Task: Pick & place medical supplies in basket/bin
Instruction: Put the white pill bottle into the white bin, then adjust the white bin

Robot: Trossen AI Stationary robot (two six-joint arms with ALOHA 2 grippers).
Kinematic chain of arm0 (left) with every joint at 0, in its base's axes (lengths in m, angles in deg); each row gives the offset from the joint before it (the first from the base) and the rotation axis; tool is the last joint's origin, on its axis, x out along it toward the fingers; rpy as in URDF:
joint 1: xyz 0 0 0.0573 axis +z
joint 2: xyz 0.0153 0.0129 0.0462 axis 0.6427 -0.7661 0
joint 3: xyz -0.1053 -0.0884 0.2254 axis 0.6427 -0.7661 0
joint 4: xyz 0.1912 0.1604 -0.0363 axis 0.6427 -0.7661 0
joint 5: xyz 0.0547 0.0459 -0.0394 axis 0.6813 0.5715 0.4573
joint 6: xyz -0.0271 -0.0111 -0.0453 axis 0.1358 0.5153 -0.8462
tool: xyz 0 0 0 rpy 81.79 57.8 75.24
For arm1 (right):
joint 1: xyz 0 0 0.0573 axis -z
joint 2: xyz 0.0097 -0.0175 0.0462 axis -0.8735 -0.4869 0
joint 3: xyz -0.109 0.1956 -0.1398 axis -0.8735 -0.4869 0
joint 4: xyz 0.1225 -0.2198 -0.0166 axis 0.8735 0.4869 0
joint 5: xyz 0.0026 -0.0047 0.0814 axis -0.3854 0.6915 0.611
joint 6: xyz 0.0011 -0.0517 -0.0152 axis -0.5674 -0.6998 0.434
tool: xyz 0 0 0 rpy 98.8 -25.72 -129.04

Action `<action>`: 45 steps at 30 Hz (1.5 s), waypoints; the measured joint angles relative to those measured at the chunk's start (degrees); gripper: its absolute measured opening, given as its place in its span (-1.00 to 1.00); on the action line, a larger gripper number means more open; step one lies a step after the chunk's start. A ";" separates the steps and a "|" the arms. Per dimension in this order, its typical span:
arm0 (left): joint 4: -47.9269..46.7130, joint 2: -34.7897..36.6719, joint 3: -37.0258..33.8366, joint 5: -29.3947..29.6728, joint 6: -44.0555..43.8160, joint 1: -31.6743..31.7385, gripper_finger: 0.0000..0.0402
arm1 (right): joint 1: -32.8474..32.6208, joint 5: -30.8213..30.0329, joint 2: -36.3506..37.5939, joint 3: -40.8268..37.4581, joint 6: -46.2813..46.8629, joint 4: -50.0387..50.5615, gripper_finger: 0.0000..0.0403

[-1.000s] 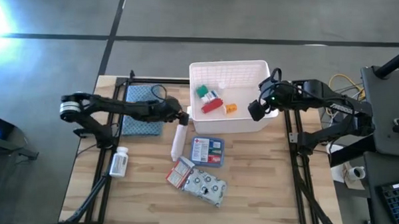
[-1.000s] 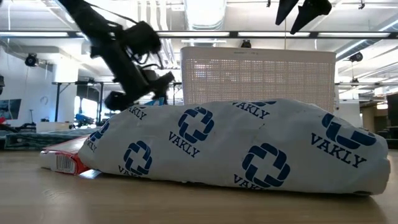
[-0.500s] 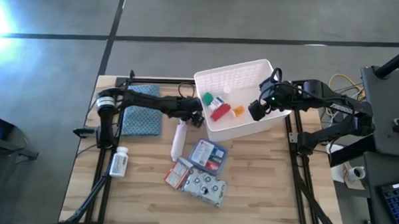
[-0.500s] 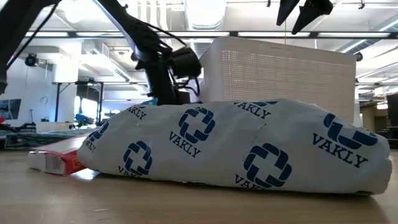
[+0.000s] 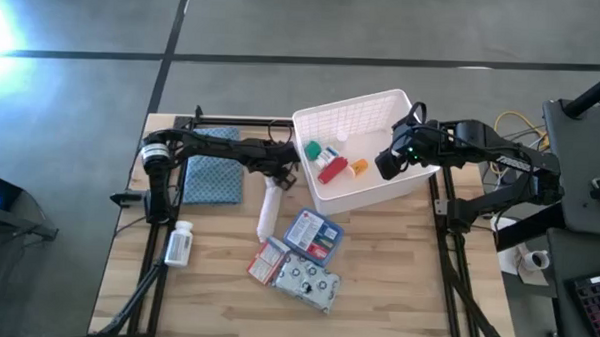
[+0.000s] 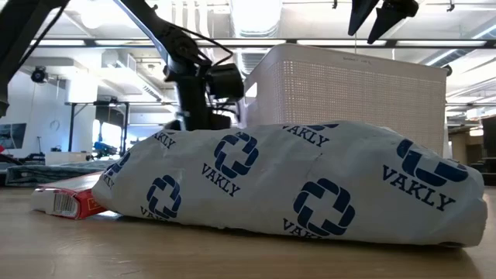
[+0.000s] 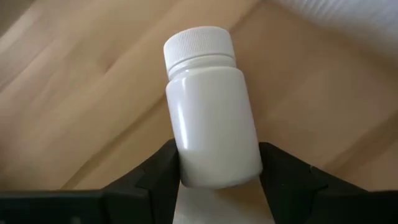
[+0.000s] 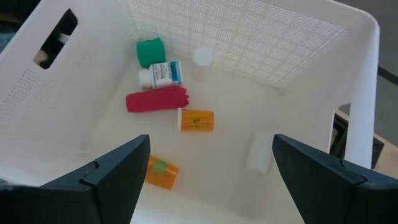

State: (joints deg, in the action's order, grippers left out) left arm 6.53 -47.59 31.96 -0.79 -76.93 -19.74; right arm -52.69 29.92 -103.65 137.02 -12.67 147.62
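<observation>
A white pill bottle [image 5: 267,211] is held in my left gripper just above the wooden table, left of the basket [image 5: 387,112]. My left gripper [image 5: 283,178] is at the bottle's far end, and the left wrist view shows the bottle [image 7: 211,118] between its fingers. The basket, a white latticed tub, holds a green roll [image 8: 150,51], a red item [image 8: 157,99] and small orange bottles [image 8: 196,120]. My right gripper [image 5: 390,164] hangs open above the basket's right half. A blue-white box [image 5: 313,235], a red-white packet [image 5: 270,261] and a silvery pouch [image 5: 311,282] lie nearer. My left gripper has the white bottle's bottom end [image 7: 186,169] between its two fingers, one on each side of the round body. The fingers slant down from the far left. The bottle is held just off the table, its ribbed cap [image 7: 199,45] pointing away from the gripper.
A second small white bottle [image 5: 179,244] lies near the table's left edge. A blue-grey folded cloth [image 5: 212,177] lies at the far left under my left arm. In the low view the pouch [image 6: 294,182] fills the foreground, with the basket [image 6: 349,85] behind it.
My left gripper has gone right and down toward the basket, rolling its wrist, then come back a little left to the white bottle's far end. The basket has slid toward the right edge and turned about. The blue-white box has turned too.
</observation>
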 joint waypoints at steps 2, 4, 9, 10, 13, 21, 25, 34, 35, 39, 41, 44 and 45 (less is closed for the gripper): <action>-5.52 1.87 -1.14 2.06 1.15 0.04 -0.12 | 0.01 -0.25 0.02 0.00 -0.02 0.00 0.63; -9.09 5.04 -3.03 4.23 1.69 -0.03 -0.12 | 0.04 -0.38 0.02 0.00 -0.18 -0.05 0.63; -9.17 21.32 -8.11 4.64 -1.15 -0.87 -0.12 | 0.12 -2.87 0.02 -0.02 -0.75 -0.24 0.63; -8.14 25.38 -8.97 4.60 -2.01 -1.14 -0.12 | 0.14 -3.46 0.02 -0.02 -1.24 -0.37 0.63; 0.14 38.39 -11.75 4.15 -2.54 -2.21 -0.12 | 0.14 -5.21 0.02 -0.02 -2.02 -0.65 0.63; 48.52 54.31 -21.44 -5.70 -2.58 -2.63 -0.12 | 1.80 -6.59 0.02 -0.02 -6.65 -7.57 0.63; 49.02 44.84 -17.18 -7.27 -3.41 -2.52 -0.12 | 2.60 -5.94 0.02 -0.02 -9.08 -11.65 0.63; 24.53 15.45 16.11 -21.67 6.23 -2.46 -0.10 | 2.59 -5.59 0.14 1.06 -5.42 -8.20 0.63; 17.04 13.05 20.53 -21.15 7.94 -2.17 -0.07 | 2.59 -5.60 0.24 1.18 -4.94 -7.37 0.63; -4.65 3.61 33.50 -15.53 14.23 -2.91 0.11 | 2.57 -5.72 0.92 1.18 -3.35 -4.97 0.63; -9.93 1.05 38.20 -10.68 16.80 -3.73 0.22 | 2.58 -6.17 1.14 1.16 -3.04 -4.55 0.63; -15.25 -0.02 44.56 -1.21 19.71 -4.60 0.35 | 2.59 -6.37 1.22 1.14 -3.22 -4.59 0.63; -17.22 -0.05 45.83 1.48 20.76 -4.80 0.37 | 2.59 -6.43 1.22 1.11 -3.23 -4.53 0.63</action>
State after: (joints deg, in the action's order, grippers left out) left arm -10.69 -47.64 77.79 0.69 -56.17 -24.53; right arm -50.10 23.48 -102.43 138.14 -15.91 143.09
